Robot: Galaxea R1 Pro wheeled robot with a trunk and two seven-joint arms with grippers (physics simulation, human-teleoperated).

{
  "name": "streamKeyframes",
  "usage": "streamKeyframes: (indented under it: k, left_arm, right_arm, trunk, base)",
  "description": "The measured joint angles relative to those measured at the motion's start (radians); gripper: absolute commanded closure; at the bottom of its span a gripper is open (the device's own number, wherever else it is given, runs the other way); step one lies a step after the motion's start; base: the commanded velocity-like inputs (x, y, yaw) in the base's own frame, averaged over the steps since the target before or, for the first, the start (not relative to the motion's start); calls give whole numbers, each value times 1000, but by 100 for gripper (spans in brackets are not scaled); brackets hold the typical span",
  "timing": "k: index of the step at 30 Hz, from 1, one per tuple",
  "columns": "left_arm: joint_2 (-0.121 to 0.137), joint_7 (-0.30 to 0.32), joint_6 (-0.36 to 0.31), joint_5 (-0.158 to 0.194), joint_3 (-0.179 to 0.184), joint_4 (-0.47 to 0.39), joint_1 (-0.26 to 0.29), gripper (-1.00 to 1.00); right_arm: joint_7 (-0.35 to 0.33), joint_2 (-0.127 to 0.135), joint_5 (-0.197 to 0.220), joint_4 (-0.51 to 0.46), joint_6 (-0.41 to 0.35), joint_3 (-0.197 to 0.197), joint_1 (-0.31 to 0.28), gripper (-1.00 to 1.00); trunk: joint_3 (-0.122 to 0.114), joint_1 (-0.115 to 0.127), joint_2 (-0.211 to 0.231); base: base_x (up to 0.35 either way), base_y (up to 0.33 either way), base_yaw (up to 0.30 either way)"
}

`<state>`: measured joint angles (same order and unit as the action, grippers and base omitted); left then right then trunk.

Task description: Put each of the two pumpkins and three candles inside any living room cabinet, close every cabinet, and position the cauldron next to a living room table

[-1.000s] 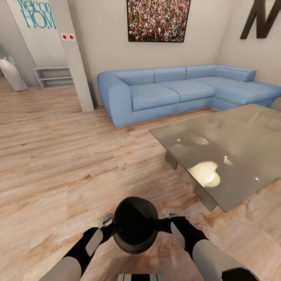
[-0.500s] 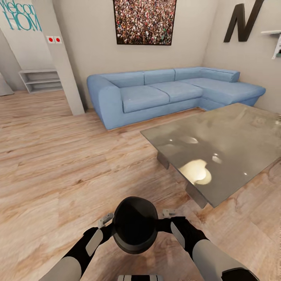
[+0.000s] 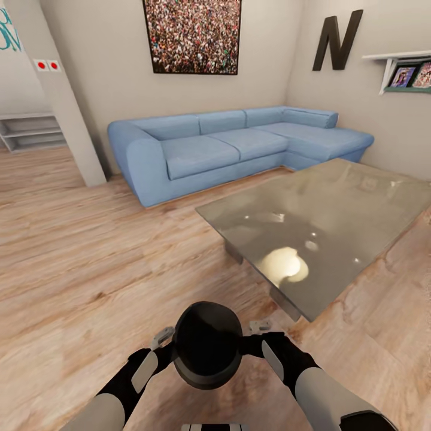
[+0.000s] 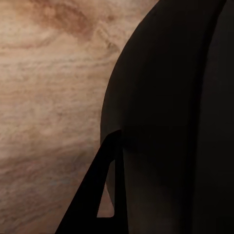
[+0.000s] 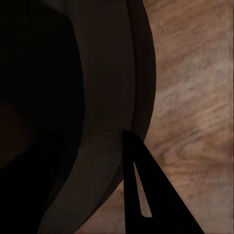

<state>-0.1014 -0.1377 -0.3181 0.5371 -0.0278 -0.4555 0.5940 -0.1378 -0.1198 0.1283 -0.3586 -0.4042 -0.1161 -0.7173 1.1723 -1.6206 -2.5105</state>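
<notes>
A black round cauldron hangs low in front of me over the wood floor, held between both arms. My left gripper grips its left rim and my right gripper grips its right rim. In the left wrist view a dark finger lies against the cauldron's wall. In the right wrist view a finger sits by the cauldron's rim. The low glass-topped table stands ahead to the right, its near corner about a cauldron's width away. The pumpkins, candles and cabinet are out of view.
A blue corner sofa lines the far wall behind the table. A pale pillar and a low grey shelf unit stand at the far left. A wall shelf with photos hangs at the right. Open plank floor lies to the left.
The whole view has swung to the right, so the sofa, pillar and table sit further left in the picture. The cauldron stays held the same way in both grippers.
</notes>
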Motion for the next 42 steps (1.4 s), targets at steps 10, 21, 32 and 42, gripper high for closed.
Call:
streamKeyframes:
  k: [10, 21, 32, 42]
  left_arm:
    - [0, 0, 0, 0, 0, 0, 0, 100]
    - [0, 0, 0, 0, 0, 0, 0, 100]
    - [-1, 6, 1, 11, 7, -2, 0, -100]
    - [-2, 5, 2, 12, 7, -6, 0, -100]
  right_arm:
    - [0, 0, 0, 0, 0, 0, 0, 100]
    - [1, 0, 3, 0, 0, -2, 0, 100]
    - [1, -25, 27, 3, -2, 4, 0, -100]
    - [0, -25, 27, 3, -2, 4, 0, -100]
  trunk:
    - [-9, 0, 0]
    - [-10, -1, 0]
    - [-10, -1, 0]
    - [-25, 1, 1]
  base:
    - [300, 0, -157]
    - [11, 0, -2]
    - [0, 0, 0]
    - [0, 0, 0]
